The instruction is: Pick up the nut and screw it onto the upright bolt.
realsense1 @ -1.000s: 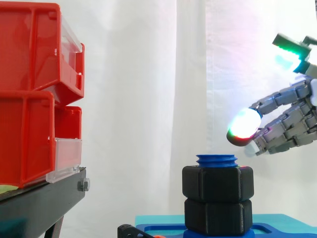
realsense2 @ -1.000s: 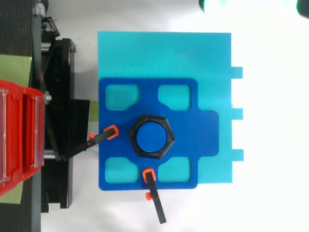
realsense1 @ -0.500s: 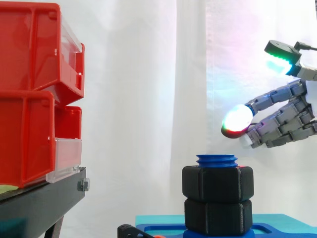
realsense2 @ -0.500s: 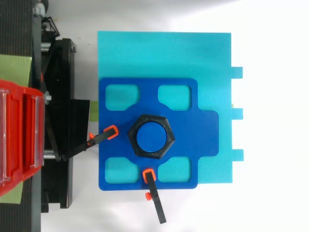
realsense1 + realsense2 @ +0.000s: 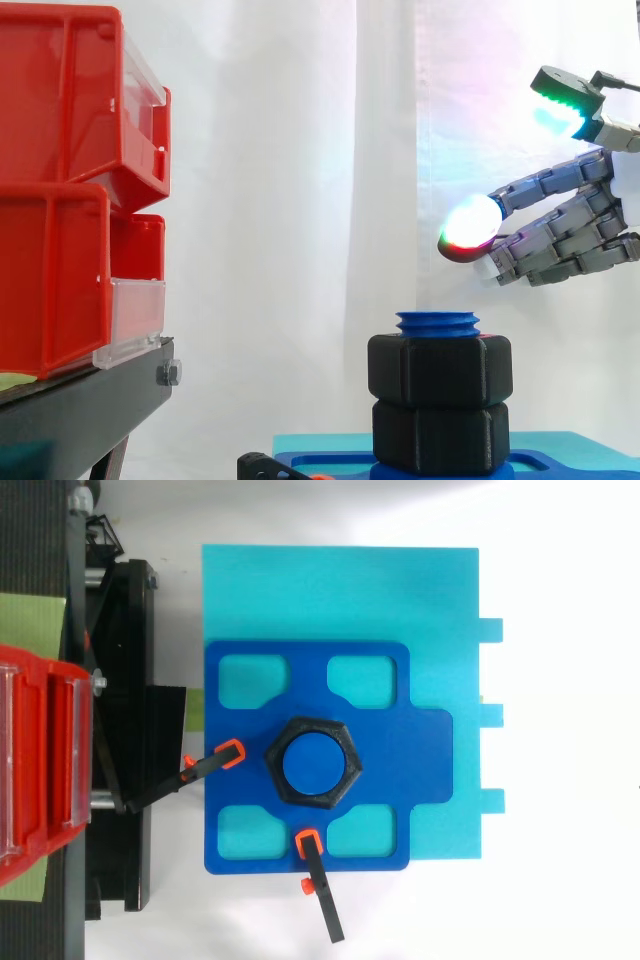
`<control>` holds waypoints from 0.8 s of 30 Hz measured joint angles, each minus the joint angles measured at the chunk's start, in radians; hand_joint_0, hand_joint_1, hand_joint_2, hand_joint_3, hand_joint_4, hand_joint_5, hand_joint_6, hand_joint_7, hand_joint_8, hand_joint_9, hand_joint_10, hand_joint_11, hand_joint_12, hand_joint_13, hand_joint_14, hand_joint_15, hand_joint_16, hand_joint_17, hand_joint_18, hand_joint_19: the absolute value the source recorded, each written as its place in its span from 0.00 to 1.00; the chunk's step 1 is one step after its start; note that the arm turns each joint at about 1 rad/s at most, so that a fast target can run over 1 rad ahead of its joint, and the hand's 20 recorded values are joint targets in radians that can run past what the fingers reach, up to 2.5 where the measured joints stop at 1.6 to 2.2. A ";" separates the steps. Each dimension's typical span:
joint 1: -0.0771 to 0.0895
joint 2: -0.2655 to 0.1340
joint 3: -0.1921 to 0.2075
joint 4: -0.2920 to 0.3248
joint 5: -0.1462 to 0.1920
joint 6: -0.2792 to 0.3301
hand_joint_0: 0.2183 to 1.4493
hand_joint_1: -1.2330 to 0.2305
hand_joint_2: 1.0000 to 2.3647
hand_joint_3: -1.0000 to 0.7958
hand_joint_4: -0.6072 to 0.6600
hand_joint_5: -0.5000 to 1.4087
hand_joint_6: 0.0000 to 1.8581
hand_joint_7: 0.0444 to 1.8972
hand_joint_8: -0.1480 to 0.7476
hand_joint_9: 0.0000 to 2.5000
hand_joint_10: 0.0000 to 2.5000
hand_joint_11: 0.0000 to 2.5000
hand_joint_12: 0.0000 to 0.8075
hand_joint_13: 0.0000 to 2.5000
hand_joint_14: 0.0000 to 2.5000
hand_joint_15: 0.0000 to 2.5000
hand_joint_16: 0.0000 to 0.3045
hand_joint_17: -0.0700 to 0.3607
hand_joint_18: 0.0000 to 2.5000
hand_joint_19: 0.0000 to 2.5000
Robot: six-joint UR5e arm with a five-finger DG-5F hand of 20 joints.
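A blue upright bolt (image 5: 437,322) stands on a dark blue fixture plate (image 5: 395,750). Two black hex nuts sit on it, one stacked on the other; the upper nut (image 5: 439,368) leaves only the bolt's threaded top showing. From above, the black nut (image 5: 284,778) rings the bolt's blue top (image 5: 312,763). My hand (image 5: 565,240) hangs up and to the right of the bolt, clear of it, with its fingers loosely bent and nothing between them. One fingertip (image 5: 470,223) glows white.
Red bins (image 5: 75,190) are stacked on a black stand (image 5: 80,410) at the left. The fixture plate lies on a cyan base (image 5: 340,590), held by two orange-tipped clamps (image 5: 229,754) (image 5: 308,840). A white curtain hangs behind.
My hand has risen and drawn slightly away from the bolt top. The glow at the top view's upper edge is gone. The nuts and bolt have not moved.
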 measured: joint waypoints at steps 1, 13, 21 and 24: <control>0.000 0.000 0.000 -0.001 0.000 0.000 0.21 0.56 0.00 0.28 0.56 0.13 0.27 0.32 0.37 0.03 0.00 0.00 0.41 0.00 0.00 0.00 0.15 0.40 0.00 0.00; 0.005 0.000 0.000 -0.024 -0.044 -0.043 0.20 0.59 0.00 0.28 0.52 0.13 0.27 0.35 0.36 0.02 0.00 0.00 0.41 0.00 0.00 0.00 0.15 0.40 0.00 0.00; 0.011 0.000 0.000 -0.043 -0.090 -0.098 0.20 0.58 0.00 0.28 0.51 0.13 0.27 0.37 0.36 0.01 0.00 0.00 0.41 0.00 0.00 0.00 0.15 0.41 0.00 0.00; 0.012 0.000 0.000 -0.050 -0.091 -0.101 0.20 0.58 0.00 0.28 0.51 0.13 0.27 0.36 0.36 0.01 0.00 0.00 0.41 0.00 0.00 0.00 0.16 0.41 0.00 0.00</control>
